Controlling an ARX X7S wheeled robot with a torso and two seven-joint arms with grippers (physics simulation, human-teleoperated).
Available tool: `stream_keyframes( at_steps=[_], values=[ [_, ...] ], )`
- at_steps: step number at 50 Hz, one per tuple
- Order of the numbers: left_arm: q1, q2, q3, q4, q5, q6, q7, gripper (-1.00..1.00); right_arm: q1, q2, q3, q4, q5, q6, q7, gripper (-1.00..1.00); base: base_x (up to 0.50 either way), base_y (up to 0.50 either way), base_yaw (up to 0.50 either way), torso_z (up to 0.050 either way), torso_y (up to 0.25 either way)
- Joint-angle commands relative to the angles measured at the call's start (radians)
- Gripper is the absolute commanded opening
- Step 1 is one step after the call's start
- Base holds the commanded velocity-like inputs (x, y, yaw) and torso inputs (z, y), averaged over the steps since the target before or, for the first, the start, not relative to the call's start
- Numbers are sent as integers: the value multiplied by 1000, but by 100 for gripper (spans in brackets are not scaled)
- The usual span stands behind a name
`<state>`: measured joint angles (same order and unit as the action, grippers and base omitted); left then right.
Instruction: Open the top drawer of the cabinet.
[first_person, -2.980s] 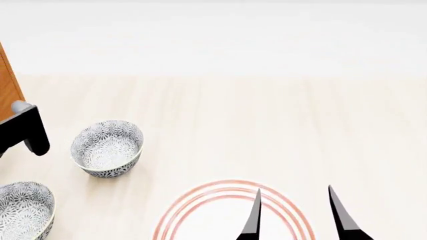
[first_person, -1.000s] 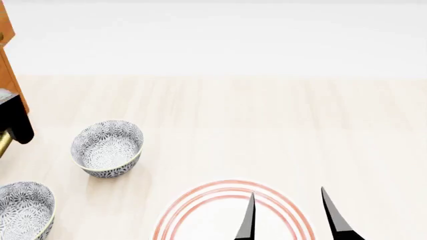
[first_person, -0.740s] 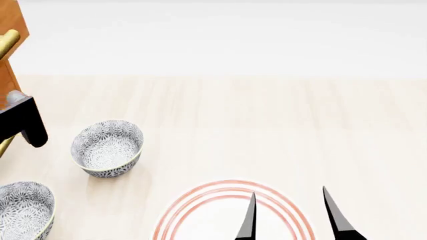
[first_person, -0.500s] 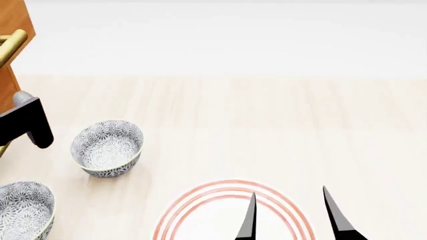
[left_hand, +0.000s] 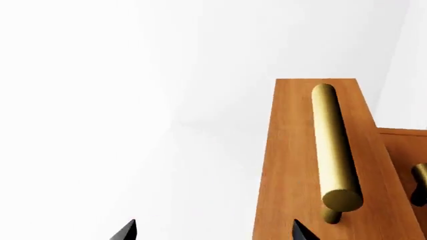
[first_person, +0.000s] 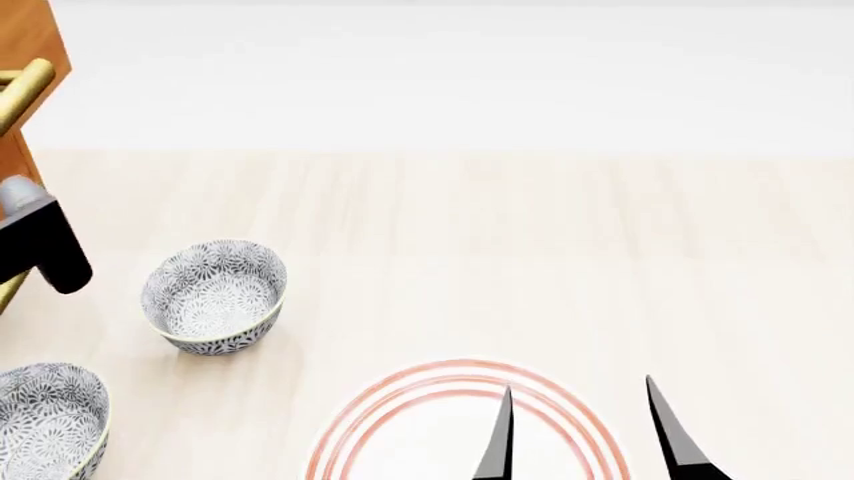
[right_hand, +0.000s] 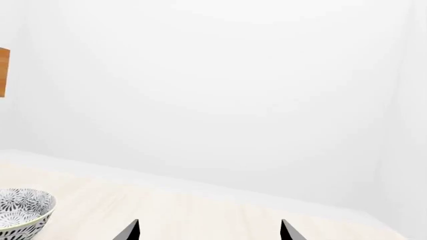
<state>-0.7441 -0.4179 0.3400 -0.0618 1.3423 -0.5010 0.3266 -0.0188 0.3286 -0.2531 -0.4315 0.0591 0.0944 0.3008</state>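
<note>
Left gripper (left_hand: 212, 231): fingers spread wide with nothing between them; only the two black tips show in the left wrist view, beside the top drawer's front and clear of its handle.
Top drawer (left_hand: 293, 165): its orange-brown front stands out from the cabinet (left_hand: 403, 165) behind it, so I judge it already pulled some way open; how far cannot be told.
Brass bar handle (left_hand: 333, 145): on the top drawer's front, free of any grip; a second brass handle (left_hand: 420, 175) peeks in beyond it.
Why the left gripper sits there: probably it is apart from the handle because the pull is made.
Right gripper (first_person: 581, 430): parked idle, fingers apart and empty, over the red-ringed plate (first_person: 380, 405), well away from the cabinet.
Plate: nothing seen on it.
Nearer patterned bowl (first_person: 214, 293): between the cabinet and the plate, empty.
Second patterned bowl (first_person: 47, 415): empty as far as it shows.
</note>
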Motion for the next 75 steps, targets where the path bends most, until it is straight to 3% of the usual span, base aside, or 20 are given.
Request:
stream_keyframes(
  at_steps=[1,8,11,21,35,47,52,59,75],
  values=[
    [3,-4,-48,190,-71,-1,73,100,-3,4,-5,-5,-2,1,5,100,0,0,0,0,0],
    [-152,94,-168,108,-276,-55,151,100,0,6,-6,-3,-1,2,6,100,0,0,0,0,0],
    [-233,159,-231,56,-366,-141,257,100,1,7,-9,-1,-3,3,7,100,0,0,0,0,0],
    [-439,225,-286,-78,-442,-319,461,100,3,9,-17,3,-9,5,10,100,0,0,0,0,0],
    [-549,211,-249,-253,-400,-402,477,100,6,15,-16,0,-6,11,15,100,0,0,0,0,0],
    [-623,192,-245,-294,-364,-460,469,100,7,20,-17,-2,-4,15,18,100,0,0,0,0,0],
    [-672,213,-279,-354,-390,-638,661,100,5,21,-21,-3,-7,13,20,100,0,0,0,0,0],
    [-649,197,-234,-381,-371,-644,698,100,8,22,-26,1,-10,14,22,100,0,0,0,0,0],
    [-665,196,-233,-479,-388,-607,631,100,7,24,-27,11,-4,7,26,100,0,0,0,0,0]
  ],
)
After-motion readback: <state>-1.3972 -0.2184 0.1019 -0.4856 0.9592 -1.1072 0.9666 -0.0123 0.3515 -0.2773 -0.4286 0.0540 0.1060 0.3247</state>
